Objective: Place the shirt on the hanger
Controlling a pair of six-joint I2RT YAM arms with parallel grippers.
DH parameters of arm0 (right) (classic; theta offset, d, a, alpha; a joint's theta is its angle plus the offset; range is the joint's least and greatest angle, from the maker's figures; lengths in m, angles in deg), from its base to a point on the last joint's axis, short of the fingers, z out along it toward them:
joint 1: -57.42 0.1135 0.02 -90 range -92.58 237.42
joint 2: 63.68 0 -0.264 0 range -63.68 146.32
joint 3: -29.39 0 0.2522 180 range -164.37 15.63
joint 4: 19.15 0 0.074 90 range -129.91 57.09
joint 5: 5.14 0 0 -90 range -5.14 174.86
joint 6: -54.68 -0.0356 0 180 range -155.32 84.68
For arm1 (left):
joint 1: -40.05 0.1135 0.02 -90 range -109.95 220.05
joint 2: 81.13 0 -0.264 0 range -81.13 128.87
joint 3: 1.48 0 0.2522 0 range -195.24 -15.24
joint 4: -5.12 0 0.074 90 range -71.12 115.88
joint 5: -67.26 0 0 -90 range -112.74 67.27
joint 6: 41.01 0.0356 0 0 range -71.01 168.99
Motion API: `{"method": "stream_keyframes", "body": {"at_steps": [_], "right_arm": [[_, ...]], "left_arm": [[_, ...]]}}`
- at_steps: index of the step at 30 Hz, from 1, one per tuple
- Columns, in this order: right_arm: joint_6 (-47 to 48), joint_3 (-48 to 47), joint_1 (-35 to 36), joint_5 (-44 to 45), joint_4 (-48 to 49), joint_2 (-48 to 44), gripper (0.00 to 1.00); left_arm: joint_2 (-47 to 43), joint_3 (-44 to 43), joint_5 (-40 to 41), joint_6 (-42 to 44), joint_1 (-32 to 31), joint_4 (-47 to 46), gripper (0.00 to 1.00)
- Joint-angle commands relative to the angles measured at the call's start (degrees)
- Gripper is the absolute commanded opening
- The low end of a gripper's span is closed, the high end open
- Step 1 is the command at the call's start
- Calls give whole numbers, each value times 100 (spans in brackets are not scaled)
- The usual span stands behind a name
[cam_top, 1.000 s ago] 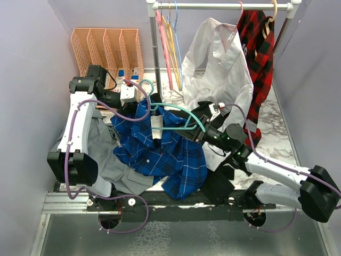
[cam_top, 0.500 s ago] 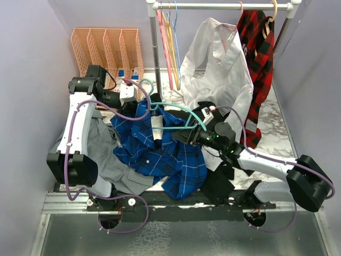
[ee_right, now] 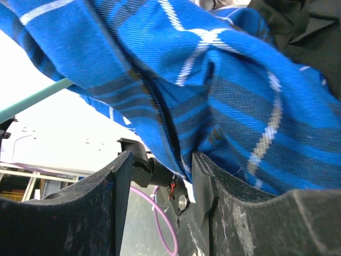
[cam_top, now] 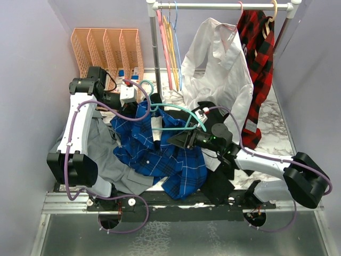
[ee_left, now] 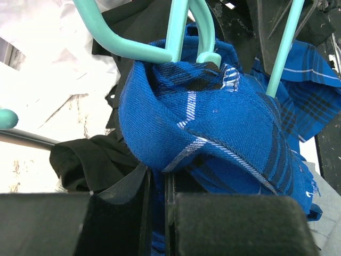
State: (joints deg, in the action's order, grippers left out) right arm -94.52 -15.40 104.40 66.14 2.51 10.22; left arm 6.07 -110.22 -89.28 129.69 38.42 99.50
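Note:
The royal-blue plaid shirt (cam_top: 160,152) lies bunched in the middle of the table. The teal hanger (cam_top: 178,109) lies across its top, hook toward the left arm. In the left wrist view the shirt's collar (ee_left: 213,122) wraps round the hanger's neck (ee_left: 176,32). My left gripper (cam_top: 152,104) is shut on a fold of the shirt (ee_left: 156,213). My right gripper (cam_top: 179,140) is open at the shirt's right side. In the right wrist view a shirt edge (ee_right: 176,133) hangs between its jaws (ee_right: 160,178), against the right finger (ee_right: 205,186). A hanger bar (ee_right: 32,101) shows behind.
A plain grey shirt (cam_top: 106,154) lies left of the blue one. An orange file rack (cam_top: 106,48) stands at the back left. A rail at the back holds pink hangers (cam_top: 165,48), a white shirt (cam_top: 218,69) and a red-and-black plaid shirt (cam_top: 261,53). Black cloth (cam_top: 218,186) lies near the front.
My right gripper has moved left and toward the front, from the hanger's right end onto the shirt's edge. The left arm and the hanger have barely moved.

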Motion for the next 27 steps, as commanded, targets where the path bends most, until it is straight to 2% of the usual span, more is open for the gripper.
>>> {"method": "stream_keyframes", "body": {"at_steps": [1, 8, 19, 24, 25, 27], "right_arm": [[143, -246, 128, -224, 113, -31, 48], [205, -330, 193, -235, 16, 34, 40], [337, -513, 279, -359, -26, 481, 40], [439, -528, 303, -190, -49, 585, 6], [503, -542, 303, -154, -132, 552, 2], [658, -568, 303, -4, -394, 365, 1]], "left_arm": [[-225, 96, -351, 91, -37, 99, 0], [-255, 154, -295, 125, -44, 94, 0], [-247, 143, -458, -15, -131, 100, 0], [-257, 120, -389, -68, -135, 98, 0], [-260, 124, -374, -72, -134, 102, 0], [-278, 143, -311, -77, -133, 103, 0]]}}
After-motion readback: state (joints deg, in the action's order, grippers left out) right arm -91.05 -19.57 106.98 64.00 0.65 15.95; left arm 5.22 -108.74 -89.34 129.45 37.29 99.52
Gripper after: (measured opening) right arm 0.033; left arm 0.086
